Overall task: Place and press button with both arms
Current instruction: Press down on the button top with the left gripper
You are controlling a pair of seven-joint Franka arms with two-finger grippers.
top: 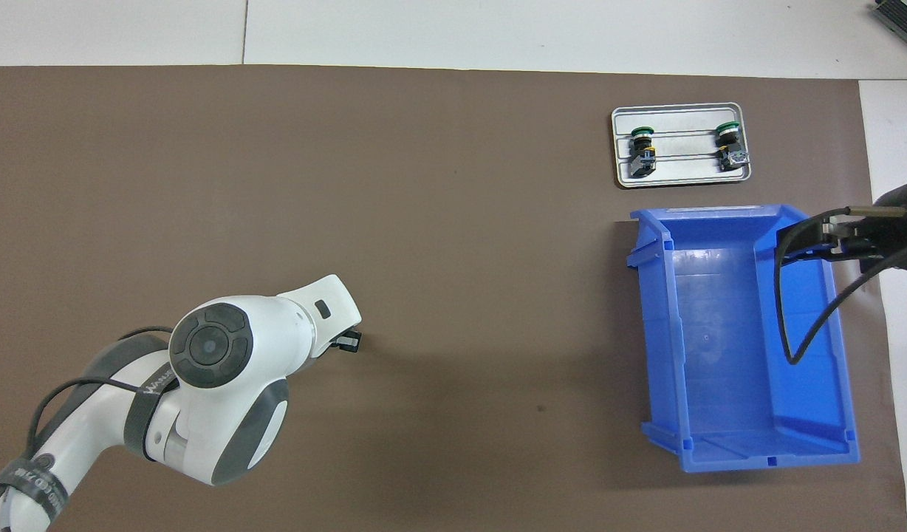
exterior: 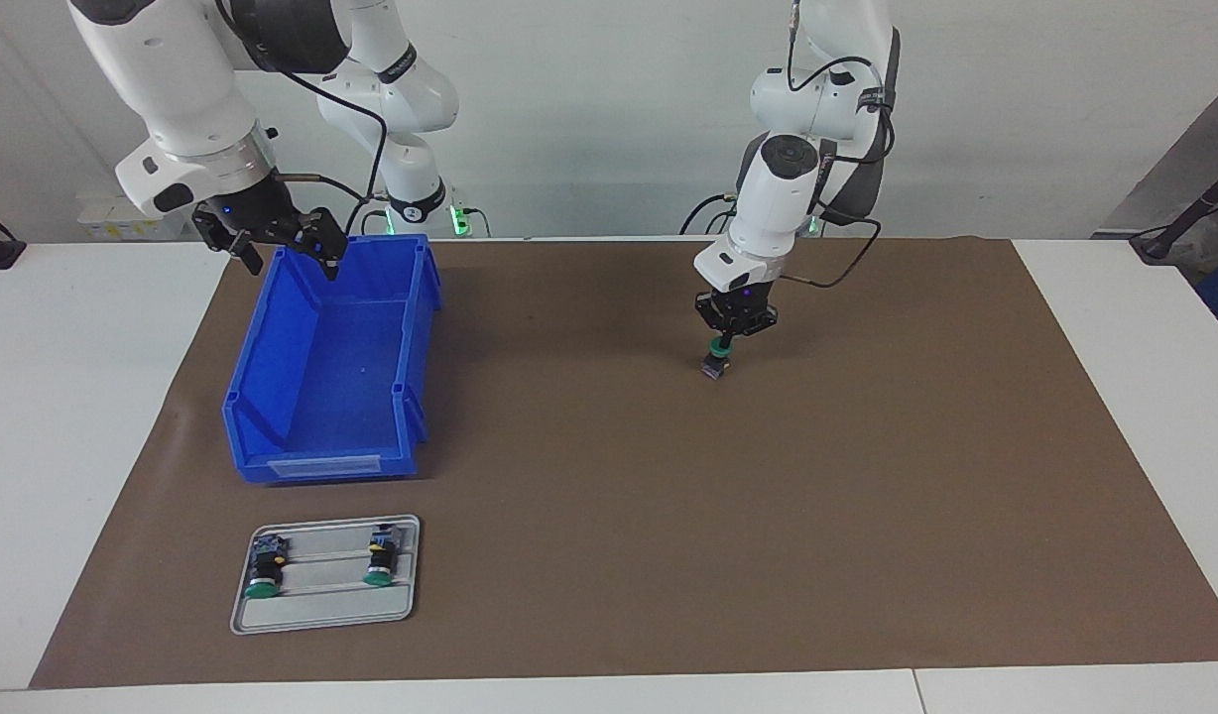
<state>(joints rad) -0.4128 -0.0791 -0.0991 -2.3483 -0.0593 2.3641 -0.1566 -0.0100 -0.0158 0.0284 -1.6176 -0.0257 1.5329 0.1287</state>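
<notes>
One button (exterior: 713, 365) stands on the brown mat (exterior: 669, 496) near its middle, green cap up and slightly tilted. My left gripper (exterior: 719, 340) points straight down onto that cap, shut, with its fingertips meeting on top of it. In the overhead view the left wrist (top: 276, 325) covers most of this button. My right gripper (exterior: 290, 260) hangs open, holding nothing, over the end of the blue bin (exterior: 326, 367) farthest from the robots; the right gripper (top: 830, 240) also shows in the overhead view. Two more buttons (exterior: 263, 575) (exterior: 379, 563) lie on a grey tray (exterior: 321, 610).
The blue bin (top: 741, 347) has nothing in it and sits toward the right arm's end of the table. The grey tray (top: 681, 174) lies just farther from the robots than the bin. White tabletop (exterior: 73, 397) borders the mat.
</notes>
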